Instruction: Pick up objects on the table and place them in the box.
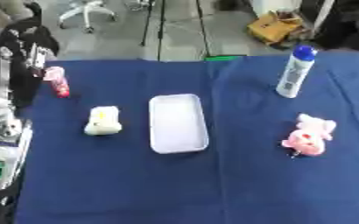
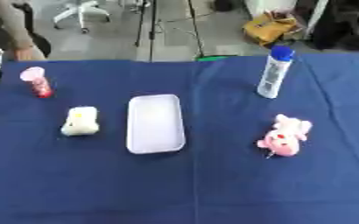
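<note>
Box point(image 1: 178, 124), long axis front-to-back.

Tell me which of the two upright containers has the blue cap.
The tall white bottle at the table's far right has the blue cap. The other upright container, the small pink and red tube at far left, is shorter and has none.

The tray point(image 1: 179, 123) lies near the middle of the table point(image 1: 121, 188), its long side running front to back. To its left, just apart, sits a small soft lump point(image 1: 103, 120), and farther back near the left edge stands a small tube point(image 1: 58, 81). To the right (well apart from the tray) a plush toy point(image 1: 310, 135) lies near the front, with a bottle point(image 1: 295, 71) standing upright behind it.
</note>
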Robot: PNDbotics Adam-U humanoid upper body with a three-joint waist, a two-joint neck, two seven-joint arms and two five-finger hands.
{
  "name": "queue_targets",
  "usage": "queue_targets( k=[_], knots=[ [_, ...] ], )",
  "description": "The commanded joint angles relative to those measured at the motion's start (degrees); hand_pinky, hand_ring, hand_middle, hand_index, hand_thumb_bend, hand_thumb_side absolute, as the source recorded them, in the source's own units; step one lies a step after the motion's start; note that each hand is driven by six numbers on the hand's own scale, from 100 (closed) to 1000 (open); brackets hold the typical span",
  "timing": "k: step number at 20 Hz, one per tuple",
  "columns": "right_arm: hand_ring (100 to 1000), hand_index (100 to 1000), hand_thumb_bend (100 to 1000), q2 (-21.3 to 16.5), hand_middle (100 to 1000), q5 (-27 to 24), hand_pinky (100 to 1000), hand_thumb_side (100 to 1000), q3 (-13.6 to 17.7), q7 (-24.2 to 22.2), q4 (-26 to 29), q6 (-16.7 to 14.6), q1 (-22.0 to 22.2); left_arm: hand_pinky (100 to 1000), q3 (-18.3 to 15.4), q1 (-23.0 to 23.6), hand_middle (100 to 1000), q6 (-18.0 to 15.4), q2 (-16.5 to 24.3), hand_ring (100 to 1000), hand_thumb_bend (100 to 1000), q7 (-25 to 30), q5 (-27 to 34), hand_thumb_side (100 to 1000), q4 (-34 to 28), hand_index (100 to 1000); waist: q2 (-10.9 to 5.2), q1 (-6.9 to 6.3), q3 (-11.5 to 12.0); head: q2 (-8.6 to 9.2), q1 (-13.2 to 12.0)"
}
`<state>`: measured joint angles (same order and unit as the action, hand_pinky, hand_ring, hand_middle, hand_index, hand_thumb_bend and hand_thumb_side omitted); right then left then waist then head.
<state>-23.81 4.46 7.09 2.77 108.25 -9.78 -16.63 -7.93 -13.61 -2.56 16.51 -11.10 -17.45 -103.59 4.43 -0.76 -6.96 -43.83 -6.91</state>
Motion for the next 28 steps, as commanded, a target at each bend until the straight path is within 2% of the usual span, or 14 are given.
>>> queue_targets(
  k=[1, 12, 13, 16, 17, 18, 19, 20, 21, 22, 25, 28],
  knots=[
    [799, 911, 241, -0.63, 788, -0.08, 805, 643, 0.64, -0.23, 1.36, -0.02, -0.62, 793, -0.16, -0.45, 812, -0.13, 0.48, 772, 544, 0.24, -0.1, 855, -1.03, 850, -0.09, 0.7, 0.01, -0.28, -0.19],
    [799, 912, 241, -0.59, 788, -0.02, 805, 642, 0.61, -0.31, 1.32, 0.02, -0.62, 796, -0.02, -1.06, 813, 0.48, 1.82, 774, 578, 1.72, -2.02, 832, -0.65, 851, -0.23, 0.68, -0.12, -0.28, -0.34],
    [798, 912, 242, -0.62, 788, -0.02, 805, 642, 0.58, -0.34, 1.3, 0.02, -0.64, 799, 0.5, -1.37, 816, 0.79, 3.29, 783, 599, 3.32, -3.38, 800, -0.23, 857, -0.26, 0.63, -0.21, -0.28, -0.27],
    [798, 912, 242, -0.64, 788, 0.0, 805, 642, 0.56, -0.36, 1.22, 0.04, -0.63, 799, 1.02, -2.49, 818, 1.66, 5.82, 786, 602, 8.7, -7.95, 790, 0.68, 859, -0.32, 0.64, -0.32, -0.28, -0.09],
    [798, 913, 242, -0.7, 788, 0.0, 805, 642, 0.41, -0.48, 1.23, 0.02, -0.74, 809, 3.06, -2.88, 844, 1.9, 8.96, 820, 631, 11.97, -11.1, 769, 2.29, 893, -0.37, 0.49, -0.6, -0.28, 0.07],
    [798, 913, 242, -0.68, 788, -0.04, 805, 642, 0.28, -0.62, 1.19, 0.02, -0.79, 809, 4.95, -4.17, 844, 1.75, 11.8, 820, 631, 18.32, -16.42, 769, 4.38, 893, -0.45, 0.48, -0.76, -0.28, 0.25],
    [798, 913, 242, -0.7, 788, -0.05, 806, 643, 0.21, -0.73, 1.16, 0.01, -0.77, 813, 5.88, -5.44, 848, 1.16, 13.86, 832, 680, 25.18, -21.51, 756, 5.65, 891, -0.53, 0.43, -0.9, -0.28, 0.41],
    [798, 913, 242, -0.7, 788, -0.07, 806, 643, 0.18, -0.82, 1.12, 0.0, -0.73, 813, 6.36, -6.71, 848, 0.26, 15.32, 832, 680, 31.74, -26.23, 756, 6.41, 891, -0.59, 0.43, -0.99, -0.28, 0.54],
    [798, 913, 242, -0.73, 788, -0.08, 806, 643, 0.17, -0.87, 1.09, 0.0, -0.69, 814, 6.82, -7.71, 849, -0.62, 16.57, 840, 741, 36.9, -29.63, 720, 6.98, 887, -0.64, 0.39, -1.1, -0.28, 0.71],
    [798, 913, 242, -0.76, 788, -0.1, 806, 643, 0.15, -0.91, 1.04, 0.0, -0.65, 814, 7.37, -8.86, 849, -1.46, 17.7, 840, 741, 41.37, -32.5, 720, 7.81, 887, -0.68, 0.38, -1.19, -0.28, 0.86],
    [798, 913, 243, -0.83, 788, -0.15, 806, 642, 0.09, -1.02, 0.99, -0.02, -0.66, 812, 8.62, -11.31, 844, -3.23, 19.51, 845, 813, 49.62, -37.65, 660, 10.4, 881, -0.76, 0.33, -1.44, -0.28, 1.05],
    [798, 913, 242, -0.78, 788, -0.2, 806, 642, 0.09, -1.03, 0.98, -0.02, -0.69, 809, 9.49, -12.95, 840, -4.03, 19.21, 843, 816, 52.96, -40.97, 647, 13.58, 881, -0.76, 0.31, -1.64, -0.28, 1.33]
  ],
)
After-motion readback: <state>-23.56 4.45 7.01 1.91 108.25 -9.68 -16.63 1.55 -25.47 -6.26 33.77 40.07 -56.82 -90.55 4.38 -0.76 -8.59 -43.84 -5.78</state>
